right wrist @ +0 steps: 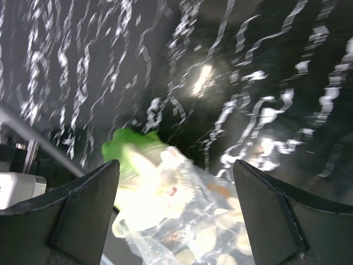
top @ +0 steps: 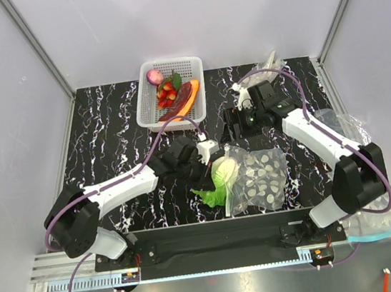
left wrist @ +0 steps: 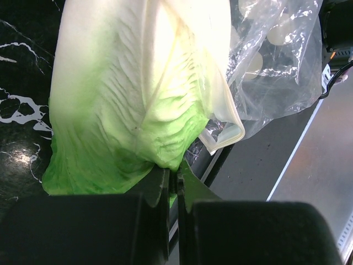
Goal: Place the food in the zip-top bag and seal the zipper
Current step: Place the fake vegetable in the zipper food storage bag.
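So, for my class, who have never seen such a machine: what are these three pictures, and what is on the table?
Two robot arms stand at a black marbled table. One picture looks down from above; the other two come from cameras on each wrist. The left tool is shut on the toy lettuce, at the mouth of the clear dotted bag. The right tool is open and holds nothing, hovering over the table. At the back, a white basket holds more toy food: a pink bulb, red berries and long red and orange pieces.

Black white-veined marble tabletop (top: 108, 139); plain white enclosure walls (top: 221, 13); aluminium corner posts (top: 37, 46).
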Available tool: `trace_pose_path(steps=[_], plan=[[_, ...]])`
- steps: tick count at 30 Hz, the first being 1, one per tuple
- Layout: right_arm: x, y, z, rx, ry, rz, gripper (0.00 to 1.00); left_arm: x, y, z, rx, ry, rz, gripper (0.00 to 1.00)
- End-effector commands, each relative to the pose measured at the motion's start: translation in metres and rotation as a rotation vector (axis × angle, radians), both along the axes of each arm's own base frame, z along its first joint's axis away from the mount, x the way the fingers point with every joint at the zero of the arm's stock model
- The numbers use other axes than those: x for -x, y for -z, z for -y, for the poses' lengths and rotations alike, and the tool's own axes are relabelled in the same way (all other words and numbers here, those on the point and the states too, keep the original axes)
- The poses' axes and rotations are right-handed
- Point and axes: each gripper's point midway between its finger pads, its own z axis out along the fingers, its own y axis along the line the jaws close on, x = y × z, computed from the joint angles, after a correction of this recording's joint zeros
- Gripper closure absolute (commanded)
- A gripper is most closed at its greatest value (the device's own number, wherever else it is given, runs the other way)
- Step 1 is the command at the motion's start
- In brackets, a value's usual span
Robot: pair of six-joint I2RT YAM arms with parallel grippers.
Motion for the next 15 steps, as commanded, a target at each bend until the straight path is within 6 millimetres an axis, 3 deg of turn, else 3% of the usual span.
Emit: trace_pose_path(steps=[1,6,7,15], plan=[[0.013,-0.002,-0.025,-0.1,-0.142,-0.041,0.11,-0.007,-0.014,0.008,0.058,0.018,0.07,1.0],[0.016,0.017,-0.022,-0.087,-0.134,-0.09,0.19,-0.006,-0.013,0.007,0.057,0.019,0.081,1.0],[0.018,0.019,-0.023,-0.09,-0.138,-0.099,0.27,-0.006,-0.014,0.007,0.06,0.02,0.084,1.0],[0.026,0.027,-0.026,-0.12,-0.149,-0.13,0.56,-0.009,-0.013,0.004,0.054,0.009,0.119,1.0]])
